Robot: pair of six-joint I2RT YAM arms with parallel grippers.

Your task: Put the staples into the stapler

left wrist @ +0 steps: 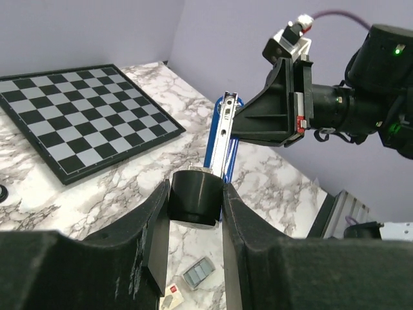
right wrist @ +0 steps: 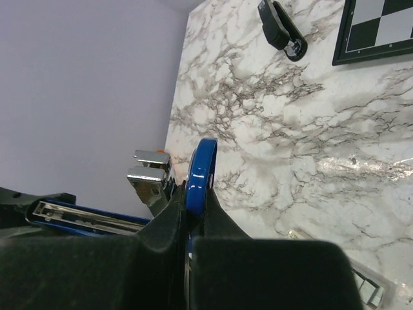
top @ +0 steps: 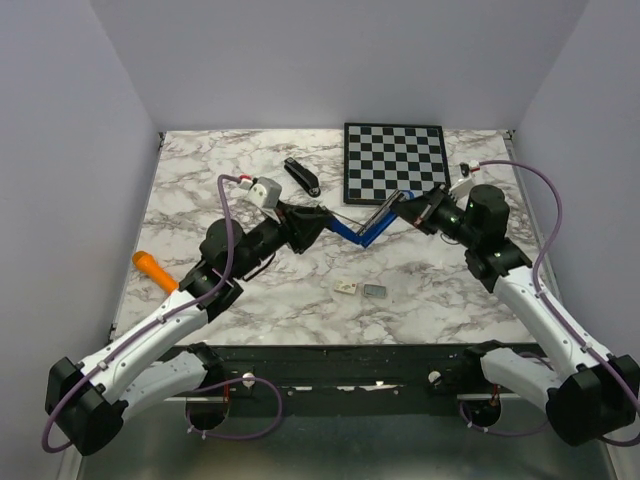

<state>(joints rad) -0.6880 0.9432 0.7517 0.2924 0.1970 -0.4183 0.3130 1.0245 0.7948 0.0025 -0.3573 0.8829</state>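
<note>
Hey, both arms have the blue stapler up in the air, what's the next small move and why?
Probably the right gripper, shut on the blue base beside the metal staple channel, should hinge it a little further from the cover while the left gripper steadies the black end. The staples lie unloaded on the table, so the channel needs a wide opening first.

Marble-pattern tabletop (top: 200,180); plain pale-lilac walls (top: 330,60) on three sides; black rail (top: 350,360) along near edge; soft even light.
</note>
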